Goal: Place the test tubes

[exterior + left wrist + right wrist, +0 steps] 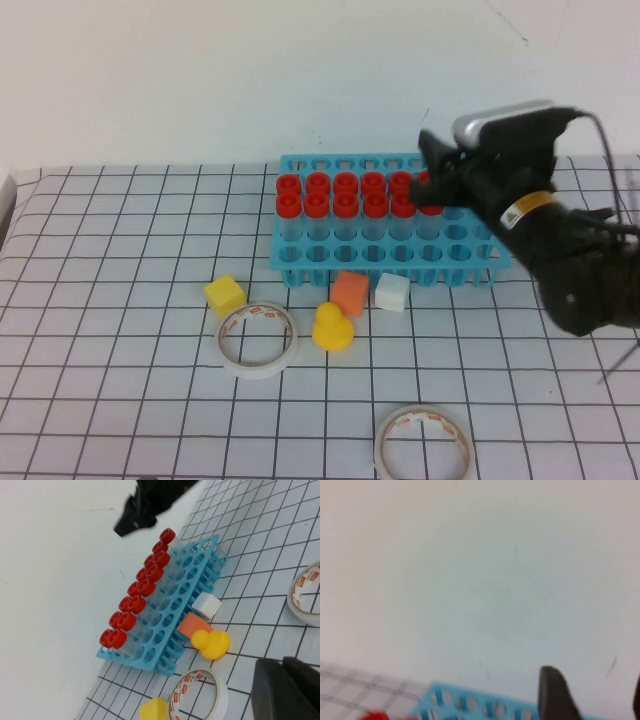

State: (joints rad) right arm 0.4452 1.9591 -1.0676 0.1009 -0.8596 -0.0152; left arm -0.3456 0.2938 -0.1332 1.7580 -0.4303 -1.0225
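Observation:
A blue test tube rack stands at the middle back of the table, with two rows of red-capped tubes upright in its far holes. My right gripper hovers over the right end of those rows, partly covering the last red cap. In the right wrist view its gripper is open with nothing between the dark fingers, and the rack lies below. In the left wrist view, my left gripper is shut and empty, low over the table, away from the rack.
In front of the rack lie a yellow cube, an orange cube, a white cube and a yellow duck. Two tape rolls lie nearer me, one by the duck, the other at the front edge.

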